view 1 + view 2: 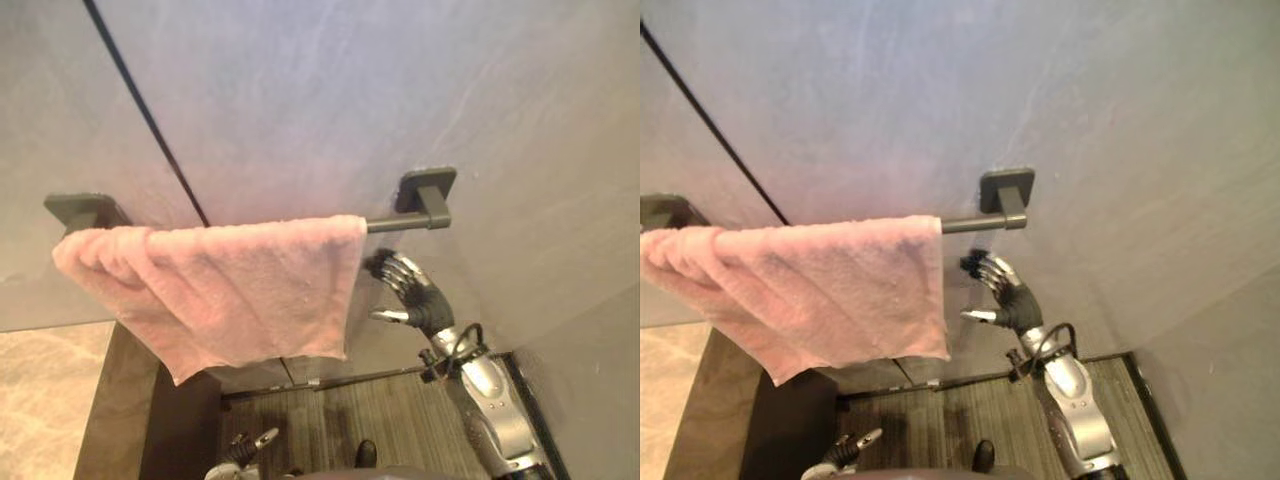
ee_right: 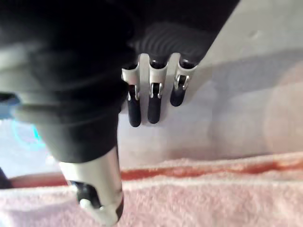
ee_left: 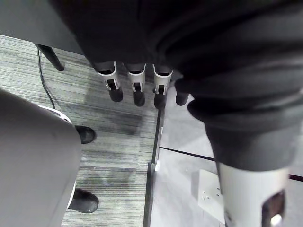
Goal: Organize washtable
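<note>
A pink towel [image 1: 220, 290] hangs folded over a dark wall-mounted towel bar [image 1: 405, 222], bunched toward the bar's left end; its lower edge slants. My right hand [image 1: 408, 286] is raised just right of the towel's right edge, below the bar's bare end, fingers straight and holding nothing. In the right wrist view the fingers [image 2: 152, 101] point at the grey wall above the towel [image 2: 199, 194]. My left hand [image 1: 250, 445] hangs low near the floor, fingers relaxed, with nothing in it [image 3: 137, 85].
The grey wall [image 1: 330, 90] carries a dark vertical seam [image 1: 150, 120]. A dark cabinet side [image 1: 130, 410] stands at the lower left beside a beige marble surface [image 1: 40, 400]. Striped grey floor [image 1: 370, 420] lies below. A white outlet plate [image 3: 208, 194] sits low on the wall.
</note>
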